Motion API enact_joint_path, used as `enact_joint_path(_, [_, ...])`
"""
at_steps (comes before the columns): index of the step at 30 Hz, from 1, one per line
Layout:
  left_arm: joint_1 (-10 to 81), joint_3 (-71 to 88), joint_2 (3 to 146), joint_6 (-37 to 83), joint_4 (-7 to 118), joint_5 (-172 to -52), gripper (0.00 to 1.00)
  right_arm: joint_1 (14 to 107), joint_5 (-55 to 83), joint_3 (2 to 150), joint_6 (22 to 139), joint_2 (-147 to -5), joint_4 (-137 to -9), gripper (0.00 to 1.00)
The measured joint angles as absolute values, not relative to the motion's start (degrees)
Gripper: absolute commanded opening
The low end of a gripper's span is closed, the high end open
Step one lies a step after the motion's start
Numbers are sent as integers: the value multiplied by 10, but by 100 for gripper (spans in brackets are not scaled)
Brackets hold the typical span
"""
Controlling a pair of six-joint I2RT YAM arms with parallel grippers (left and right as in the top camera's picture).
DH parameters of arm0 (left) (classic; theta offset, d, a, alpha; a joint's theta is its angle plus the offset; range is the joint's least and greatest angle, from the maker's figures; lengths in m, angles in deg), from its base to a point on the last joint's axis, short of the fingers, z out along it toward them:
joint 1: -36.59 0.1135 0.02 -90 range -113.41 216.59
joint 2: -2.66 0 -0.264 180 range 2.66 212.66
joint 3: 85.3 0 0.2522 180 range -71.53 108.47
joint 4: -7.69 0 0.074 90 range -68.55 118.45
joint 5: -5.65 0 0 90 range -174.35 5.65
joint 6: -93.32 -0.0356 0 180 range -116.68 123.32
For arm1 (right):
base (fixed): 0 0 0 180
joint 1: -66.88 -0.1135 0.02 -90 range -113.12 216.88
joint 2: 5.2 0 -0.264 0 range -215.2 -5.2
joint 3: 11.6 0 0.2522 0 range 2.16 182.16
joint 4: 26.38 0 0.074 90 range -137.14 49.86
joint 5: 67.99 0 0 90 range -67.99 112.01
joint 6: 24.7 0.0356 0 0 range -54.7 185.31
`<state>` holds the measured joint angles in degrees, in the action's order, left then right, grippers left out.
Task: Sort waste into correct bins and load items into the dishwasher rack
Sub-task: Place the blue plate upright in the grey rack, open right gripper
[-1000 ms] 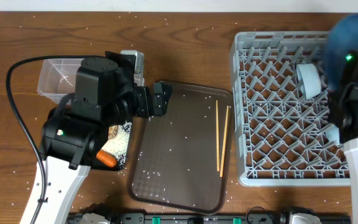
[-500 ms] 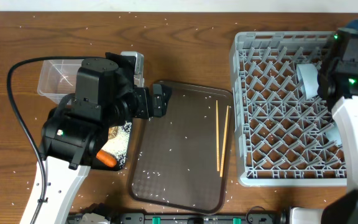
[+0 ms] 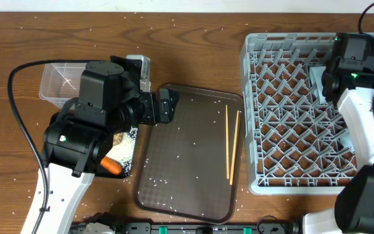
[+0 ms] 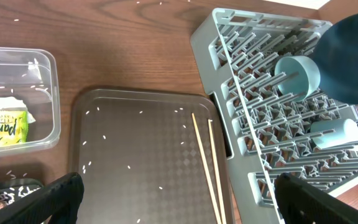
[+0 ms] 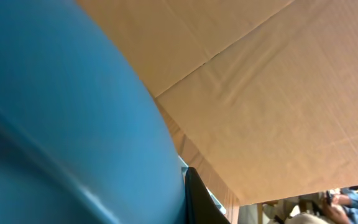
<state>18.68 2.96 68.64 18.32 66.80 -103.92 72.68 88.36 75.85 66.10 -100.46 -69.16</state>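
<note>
My right gripper point(image 5: 190, 194) is shut on the large blue plate point(image 5: 55, 124); one black finger presses against its rim. In the left wrist view the plate point(image 4: 353, 56) stands on edge at the far right side of the grey dishwasher rack point(image 3: 284, 175). A light blue cup point(image 4: 297, 74) and a paler cup point(image 4: 334, 132) lie in the rack. The chopsticks point(image 3: 231, 143) lie on the brown serving tray point(image 3: 187, 188). My left gripper point(image 3: 169, 104) is open and empty above the tray's far left corner. The wrapper point(image 4: 2, 124) lies in the clear tub point(image 3: 56, 81).
The black tray point(image 3: 127, 148) beside my left arm holds rice and the carrot point(image 3: 111, 166). Rice grains are scattered over the serving tray and the wooden table point(image 3: 193, 52). A black cable point(image 3: 18, 123) loops at the left.
My right arm has carried the blue plate from above the rack's back right corner down toward its right side; the plate is now mostly hidden overhead. The left arm has not moved.
</note>
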Motion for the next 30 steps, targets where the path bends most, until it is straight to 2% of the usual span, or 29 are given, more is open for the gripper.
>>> enact_joint_path(5, [187,30,686,183,670,-1039,98,703,899,759,662,-1023,-703,8])
enact_joint_path(6, [187,30,686,183,671,-1039,98,699,900,759,663,-1023,-708,11])
enact_joint_path(8, [187,30,686,183,672,-1039,98,694,899,759,671,-1023,-717,25])
enact_joint_path(14, [187,30,686,183,679,-1039,98,678,882,759,677,-1023,-730,41])
enact_joint_path(20, [187,30,686,183,681,-1039,98,681,846,758,679,-1023,-757,77])
enact_joint_path(24, [187,30,686,183,686,-1039,98,681,821,758,674,-1023,-768,78])
enact_joint_path(30, [187,30,686,183,688,-1039,98,680,661,758,642,-1011,-795,79])
